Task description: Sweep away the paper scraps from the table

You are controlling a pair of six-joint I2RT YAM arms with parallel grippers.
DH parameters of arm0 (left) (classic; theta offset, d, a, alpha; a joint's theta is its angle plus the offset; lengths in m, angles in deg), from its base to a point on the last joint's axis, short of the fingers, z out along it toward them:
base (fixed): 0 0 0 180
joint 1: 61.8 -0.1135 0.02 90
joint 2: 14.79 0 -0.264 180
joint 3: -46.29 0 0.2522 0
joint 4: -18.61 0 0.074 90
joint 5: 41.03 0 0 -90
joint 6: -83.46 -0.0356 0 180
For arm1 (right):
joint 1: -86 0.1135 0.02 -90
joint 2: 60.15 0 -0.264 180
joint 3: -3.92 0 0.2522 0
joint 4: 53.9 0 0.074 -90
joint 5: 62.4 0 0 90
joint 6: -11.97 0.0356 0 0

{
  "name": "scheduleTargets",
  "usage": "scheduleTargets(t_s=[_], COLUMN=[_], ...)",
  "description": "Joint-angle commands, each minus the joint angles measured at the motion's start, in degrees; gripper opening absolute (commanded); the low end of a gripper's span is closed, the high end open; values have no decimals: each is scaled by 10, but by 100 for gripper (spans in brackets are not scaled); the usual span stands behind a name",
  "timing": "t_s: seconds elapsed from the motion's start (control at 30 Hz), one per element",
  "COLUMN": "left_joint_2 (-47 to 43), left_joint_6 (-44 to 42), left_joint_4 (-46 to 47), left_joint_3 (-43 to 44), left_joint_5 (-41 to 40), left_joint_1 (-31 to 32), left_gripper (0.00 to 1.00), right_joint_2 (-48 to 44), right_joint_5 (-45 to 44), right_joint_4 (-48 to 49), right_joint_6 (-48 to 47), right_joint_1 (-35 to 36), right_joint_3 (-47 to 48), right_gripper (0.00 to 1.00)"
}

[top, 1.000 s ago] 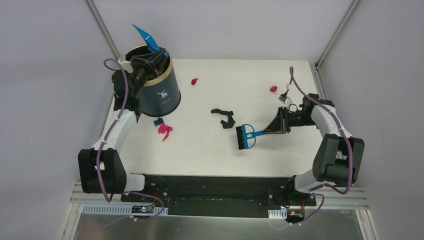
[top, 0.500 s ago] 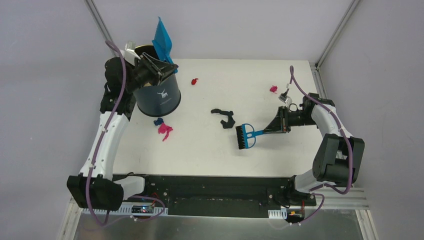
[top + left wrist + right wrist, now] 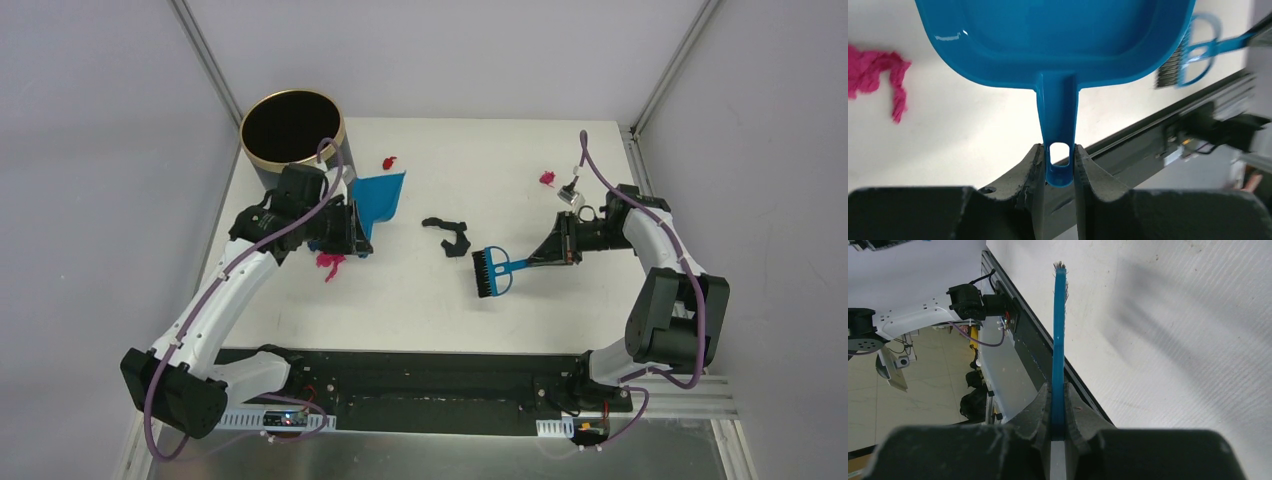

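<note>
The paper scraps point(image 3: 443, 222) are scattered over the table point(image 3: 420, 310). A black scrap point(image 3: 457, 243) lies just off centre, a red scrap point(image 3: 389, 161) toward 11 o'clock, a magenta scrap point(image 3: 547, 178) out at 2 o'clock, and a pink scrap point(image 3: 878, 75) at 9 o'clock, tucked against the left arm.

The dustpan point(image 3: 380, 198) sits between the red and pink bits. The left gripper point(image 3: 1059, 167) pinches only the tip of its handle, so the jaws are narrow, closed on that thin stem. The right gripper point(image 3: 1058, 407) is clamped tight on the handle of the brush point(image 3: 490, 272), whose bristles rest at 5 o'clock of the black scrap.

The likeliest trouble is the pan swivelling in that small grip once its lip is pressed down. A lifted lip would let the scraps slide underneath, and whether the lip touches the table now I cannot tell.

The pink scrap lies on the handle side of the pan, so the arm may drag or flick it toward the table edge. These bits look very light, and a brisk brush stroke could scatter them past the pan. The magenta scrap is far from the pan — a long push that could lose it.

The bin point(image 3: 250, 147) at 11 o'clock stands close to the left arm and could be knocked.
</note>
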Motion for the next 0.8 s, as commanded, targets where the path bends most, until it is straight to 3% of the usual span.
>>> scheduleTargets(t_s=[0.0,0.17,0.47,0.6,0.67,0.77], left_joint_2=[12,36,53,42,29,18], left_joint_6=[-122,-110,-28,10,18,26], left_joint_4=[-119,-148,-235,-270,-278,-296], left_joint_3=[-16,-10,0,6,7,10], left_joint_5=[-106,-147,-184,-196,-189,-195], left_joint_1=[34,94,189,237,240,241], left_gripper=[0,0,0,0,0,0], right_joint_2=[-30,22,270,371,410,480], right_joint_5=[-29,-138,-179,-191,-178,-187], right_joint_4=[49,77,136,271,406,474], right_joint_6=[41,126,308,439,523,649], right_joint_1=[6,39,154,204,214,238], right_joint_3=[46,196,553,611,615,672], right_gripper=[0,0,0,0,0,0])
